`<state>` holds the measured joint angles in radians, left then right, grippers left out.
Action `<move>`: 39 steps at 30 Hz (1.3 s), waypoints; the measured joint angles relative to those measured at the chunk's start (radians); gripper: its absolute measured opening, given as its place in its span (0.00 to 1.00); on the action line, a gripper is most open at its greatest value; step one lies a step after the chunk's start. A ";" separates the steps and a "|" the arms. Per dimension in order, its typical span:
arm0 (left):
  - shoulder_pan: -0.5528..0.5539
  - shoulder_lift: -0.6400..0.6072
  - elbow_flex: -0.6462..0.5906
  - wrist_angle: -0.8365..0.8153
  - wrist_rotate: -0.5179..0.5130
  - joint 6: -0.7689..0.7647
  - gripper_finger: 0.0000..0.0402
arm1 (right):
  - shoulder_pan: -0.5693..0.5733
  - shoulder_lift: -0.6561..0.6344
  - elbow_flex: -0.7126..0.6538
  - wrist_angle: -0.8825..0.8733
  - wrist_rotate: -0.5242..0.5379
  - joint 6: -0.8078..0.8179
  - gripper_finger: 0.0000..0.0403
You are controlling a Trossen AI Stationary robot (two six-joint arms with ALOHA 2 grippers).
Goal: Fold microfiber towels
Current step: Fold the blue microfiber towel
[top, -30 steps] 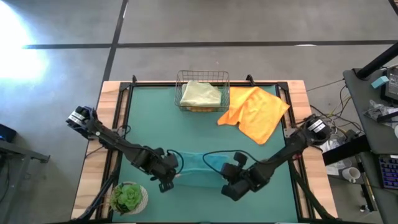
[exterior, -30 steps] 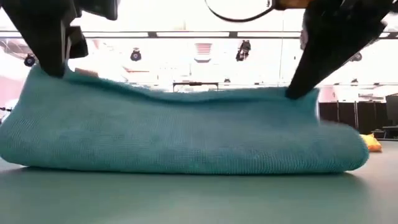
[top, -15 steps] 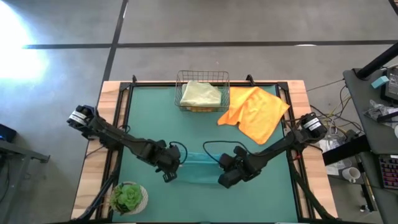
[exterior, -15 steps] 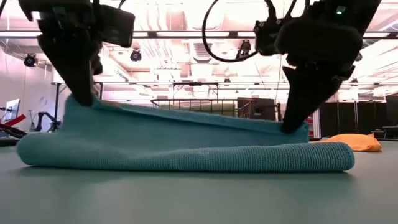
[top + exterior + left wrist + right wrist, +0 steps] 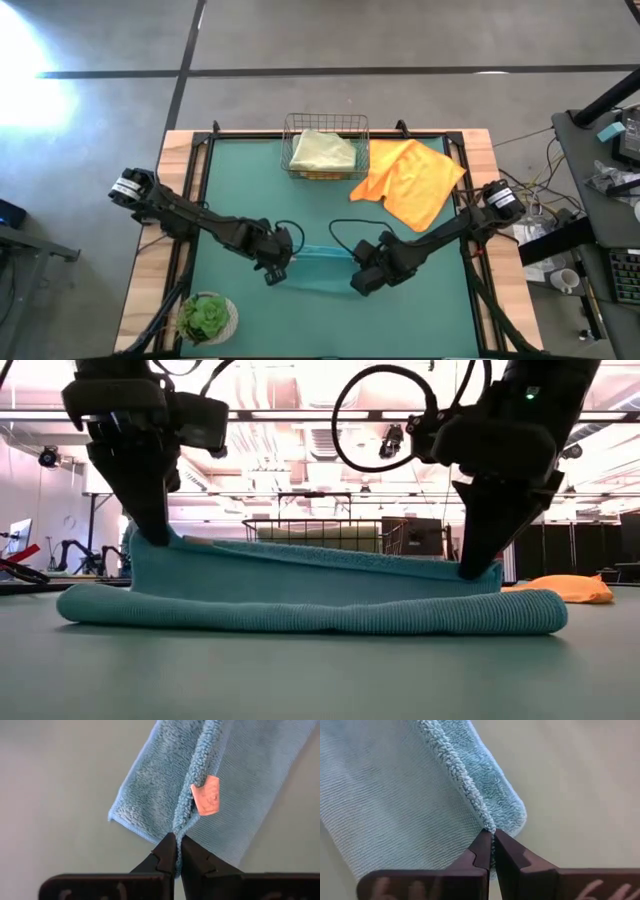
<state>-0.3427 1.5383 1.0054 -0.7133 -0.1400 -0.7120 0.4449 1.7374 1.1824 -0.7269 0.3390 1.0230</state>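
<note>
You have the teal towel (image 5: 318, 270) pinched at both ends of one hemmed edge: the left gripper (image 5: 175, 851) has its jaws clamped on the corner near the small tag (image 5: 206, 796), and the right gripper (image 5: 491, 846) has its jaws clamped on the opposite corner. The towel lies on the dark-green mat (image 5: 240, 190) near the front middle of the tabletop (image 5: 174, 150), already doubled, with the held edge raised just above the rolled fold under it.

To finish this fold well, carry both corners across at the same height and pace, so the edge stays straight and taut between them. Lay it flush on the lower layer before letting go, and keep the corners aligned. Stay well apart from the potted plant (image 5: 207, 317) at front left.
</note>
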 joint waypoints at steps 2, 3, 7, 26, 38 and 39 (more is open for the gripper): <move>0.004 0.000 0.000 0.000 0.000 0.019 0.01 | -0.005 0.000 0.000 0.001 -0.005 0.007 0.02; 0.008 0.000 0.000 -0.001 0.000 0.020 0.02 | -0.006 0.000 0.000 0.000 -0.011 0.011 0.03; 0.015 0.000 0.000 -0.004 0.000 0.021 0.09 | -0.011 0.000 0.000 -0.004 -0.045 0.016 0.08; 0.023 -0.002 0.032 0.000 0.033 0.023 0.42 | -0.022 -0.135 -0.003 -0.076 0.026 -0.084 0.27; -0.004 0.033 -0.031 0.219 0.075 0.092 0.32 | -0.049 -0.165 -0.185 0.349 -0.216 -0.262 0.08; -0.004 0.037 -0.041 0.236 0.076 0.092 0.31 | -0.050 -0.165 -0.194 0.351 -0.216 -0.263 0.06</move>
<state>-0.3466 1.5749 0.9648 -0.4773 -0.0643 -0.6201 0.3948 1.5727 0.9882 -0.3763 0.1228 0.7604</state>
